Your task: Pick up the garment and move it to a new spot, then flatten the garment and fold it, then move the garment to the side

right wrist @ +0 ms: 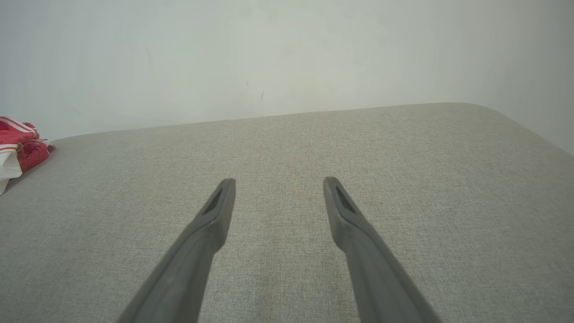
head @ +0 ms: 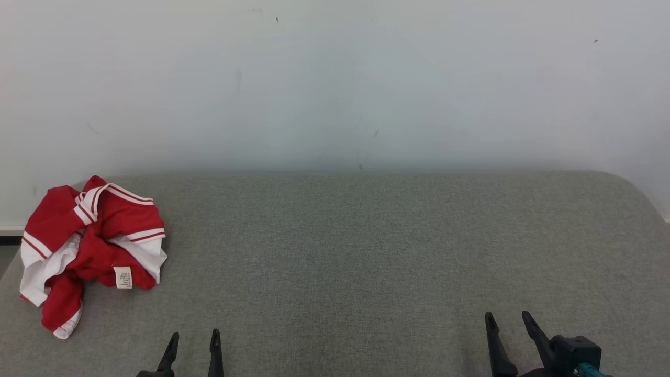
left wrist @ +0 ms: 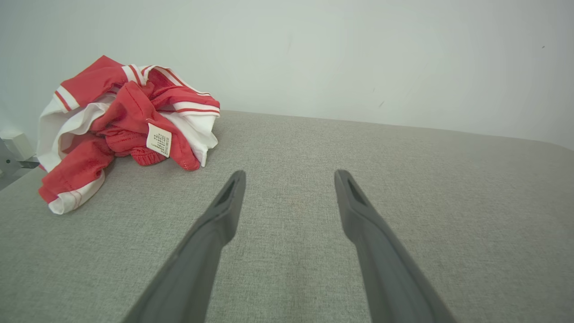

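A red and white garment (head: 91, 246) lies crumpled in a heap at the far left of the grey fabric surface (head: 366, 251), a white label facing up. In the left wrist view the garment (left wrist: 125, 125) sits ahead and to the left of the fingers. A small part of the garment (right wrist: 18, 150) peeks in at the left edge of the right wrist view. My left gripper (head: 193, 335) is open at the lower left, well short of the heap, holding nothing. At the lower right my right gripper (head: 507, 317) is open and empty, far from the garment.
A pale wall (head: 335, 78) rises right behind the surface's back edge. The surface rounds off at its far right corner (head: 628, 183). A white skirting and dark floor strip (head: 10, 233) show past the left edge, beside the garment.
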Robot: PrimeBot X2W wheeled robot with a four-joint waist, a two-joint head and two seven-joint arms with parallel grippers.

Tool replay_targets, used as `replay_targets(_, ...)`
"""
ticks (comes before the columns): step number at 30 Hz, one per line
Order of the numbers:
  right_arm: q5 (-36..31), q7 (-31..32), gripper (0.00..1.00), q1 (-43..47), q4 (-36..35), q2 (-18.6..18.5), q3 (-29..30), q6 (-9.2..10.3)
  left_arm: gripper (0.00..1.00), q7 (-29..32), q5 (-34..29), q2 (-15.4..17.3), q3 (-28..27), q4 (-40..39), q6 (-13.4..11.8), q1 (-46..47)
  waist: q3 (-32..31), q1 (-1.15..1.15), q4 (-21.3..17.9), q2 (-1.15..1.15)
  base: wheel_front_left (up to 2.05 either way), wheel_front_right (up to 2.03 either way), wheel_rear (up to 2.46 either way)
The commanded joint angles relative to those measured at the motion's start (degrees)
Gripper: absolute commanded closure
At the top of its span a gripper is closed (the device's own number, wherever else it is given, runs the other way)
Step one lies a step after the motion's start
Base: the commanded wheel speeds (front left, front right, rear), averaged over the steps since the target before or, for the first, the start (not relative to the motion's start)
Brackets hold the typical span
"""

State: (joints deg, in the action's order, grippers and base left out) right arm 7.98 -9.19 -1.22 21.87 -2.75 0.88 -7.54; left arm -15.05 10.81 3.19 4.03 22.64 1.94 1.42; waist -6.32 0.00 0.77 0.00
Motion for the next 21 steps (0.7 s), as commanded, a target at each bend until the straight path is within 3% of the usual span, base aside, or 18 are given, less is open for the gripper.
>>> replay_targets(1,0.11,-0.34,0.0,-0.27,0.05,-0.23,-0.12,0.1,0.0,-0.17,0.2,-0.09,0.14,0.06,-0.28,-0.28,0.0,0.0,0.02,0.0,0.0,0.0,0.0)
replay_targets(13,0.98,-0.51,0.0,-0.13,0.41,-0.21,-0.46,0.1,0.0,-0.17,1.01,-0.07,0.03,0.22,-0.26,0.08,0.01,0.0,1.09,0.0,0.0,0.0,0.0)
replay_targets(21,1.93,-1.07,0.0,0.57,0.49,-0.2,-1.64,0.1,0.0,-0.17,1.12,0.22,-0.31,0.03,-0.41,0.05,-0.15,0.0,7.78,0.0,0.0,0.0,0.0)
